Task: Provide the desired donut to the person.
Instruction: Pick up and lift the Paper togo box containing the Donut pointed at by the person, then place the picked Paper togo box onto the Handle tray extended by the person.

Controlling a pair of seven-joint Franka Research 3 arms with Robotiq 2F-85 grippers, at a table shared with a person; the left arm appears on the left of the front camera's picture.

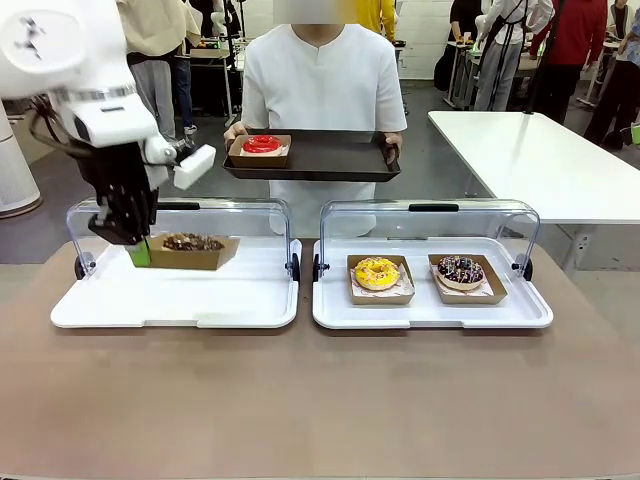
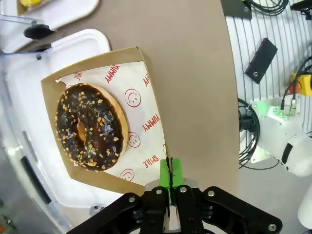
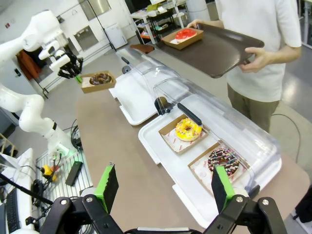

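Pinching the rim of a cardboard box (image 1: 192,254) w/ its green pads shut tight, the left claw (image 1: 139,250) is holding up the choc donut (image 1: 192,242) (nut-sprinkled, on printed paper). The donut is sitting in the box just beside the fingertips, on the side toward the table's middle. Below the claw, the left white tray (image 1: 170,300) is lying on the table. Beyond the claw, off toward the right arm's side, the person (image 1: 322,90) is standing at the far edge, holding out a brown tray (image 1: 330,160) w/ a red donut (image 1: 262,144) in its own box. The right claw (image 3: 165,183) is hanging wide open, gripping nothing. Ahead of it, the right white tray (image 3: 187,189) is carrying a yellow donut (image 3: 187,129) and a sprinkled donut (image 3: 223,161).
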